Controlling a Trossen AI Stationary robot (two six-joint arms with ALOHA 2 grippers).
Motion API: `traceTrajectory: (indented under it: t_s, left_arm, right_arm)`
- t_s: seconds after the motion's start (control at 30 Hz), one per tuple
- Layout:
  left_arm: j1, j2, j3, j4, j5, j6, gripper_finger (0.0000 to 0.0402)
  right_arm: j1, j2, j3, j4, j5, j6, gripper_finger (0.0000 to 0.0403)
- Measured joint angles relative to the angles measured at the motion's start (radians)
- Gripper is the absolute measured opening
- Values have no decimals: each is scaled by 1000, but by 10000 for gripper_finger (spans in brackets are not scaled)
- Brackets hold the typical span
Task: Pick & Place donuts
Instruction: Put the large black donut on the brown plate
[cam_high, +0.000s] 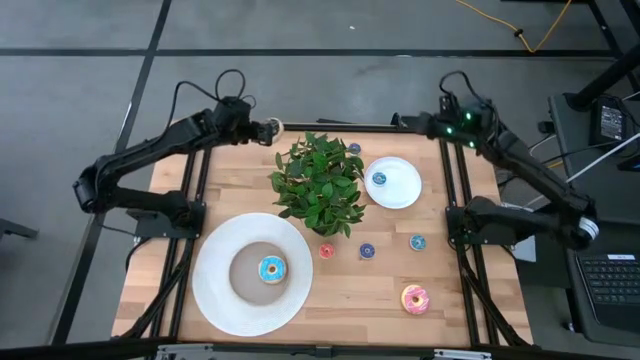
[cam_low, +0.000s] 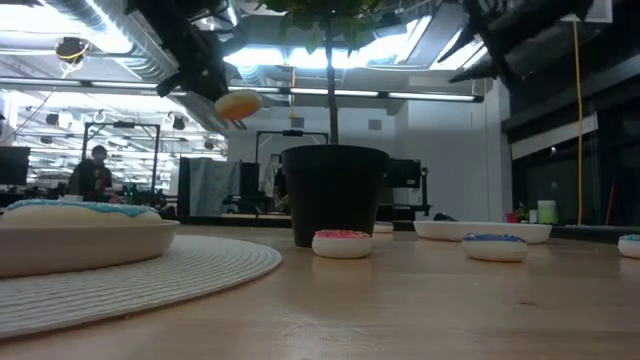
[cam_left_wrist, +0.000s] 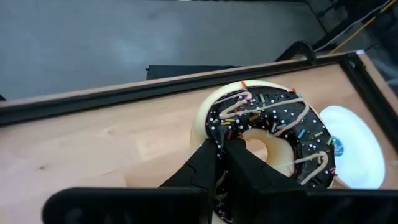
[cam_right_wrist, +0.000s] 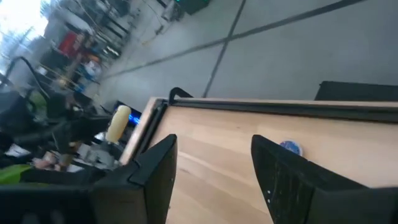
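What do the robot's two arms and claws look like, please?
Both are dark, jointed arms with black cables looping near their wrists. The right arm shows a small green light. The left claw and right claw each have two black, blocky fingers.

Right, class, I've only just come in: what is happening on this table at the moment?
The left tool is shut on a chocolate donut, held up in the air at the far left corner of the table, behind the potted plant. The right tool is open and empty at the far right corner. A blue donut already lies on the big plate; a pink donut waits near the front.
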Motion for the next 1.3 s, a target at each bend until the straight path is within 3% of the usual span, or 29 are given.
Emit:
traceTrajectory:
  t_s: [0.4,0.83,1.07,1.3]
  left_arm:
    - [38,143,210,-22,30,123,19]
    - [108,236,402,-72,104,231,19]
    - [109,273,452,-97,141,263,19]
    - [109,273,452,-89,145,262,19]
  right_arm:
    - [0,380,487,-222,-1,-99,207]
    - [0,709,903,-352,-132,-91,207]
    - [6,831,1034,-347,-263,-89,207]
    - [27,910,1057,-347,-365,-46,207]
